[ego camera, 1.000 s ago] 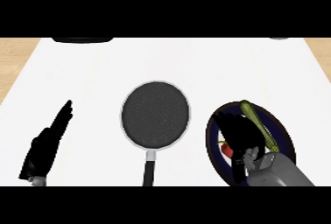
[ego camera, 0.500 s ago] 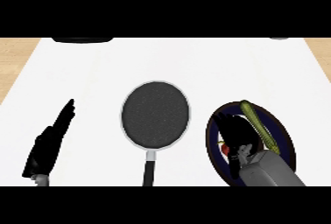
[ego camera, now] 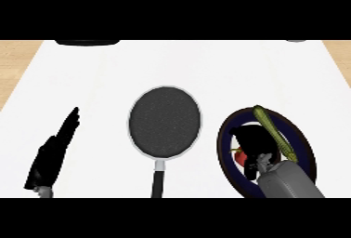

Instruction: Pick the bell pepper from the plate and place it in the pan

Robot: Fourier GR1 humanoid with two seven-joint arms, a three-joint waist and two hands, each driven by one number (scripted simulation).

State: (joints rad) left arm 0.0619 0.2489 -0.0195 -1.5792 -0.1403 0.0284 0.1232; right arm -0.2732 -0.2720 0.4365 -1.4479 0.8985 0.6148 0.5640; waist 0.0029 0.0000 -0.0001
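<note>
While the left hand [ego camera: 53, 151] rests at the counter's left edge with fingers straight, the right hand [ego camera: 252, 139] sits over the plate [ego camera: 225, 139]. Its fingers curl narrowly round the bell pepper [ego camera: 239, 157], hiding most of it.

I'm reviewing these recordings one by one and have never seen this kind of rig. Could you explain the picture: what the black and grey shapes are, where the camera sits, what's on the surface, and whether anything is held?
This is a humanoid robot's own view. The camera sits at its head, looking steeply down at a white counter. The black shapes are its hands, on grey forearms that come in from the lower edge. The left hand rests open at the left, fingers straight, holding nothing. In the middle lies a dark round pan, its handle pointing toward the robot. At the right is a dark-rimmed plate with a long yellow-green vegetable and a red bell pepper, mostly hidden. The right hand is over the plate, at the pepper. Whether it grips the pepper cannot be seen.
</note>
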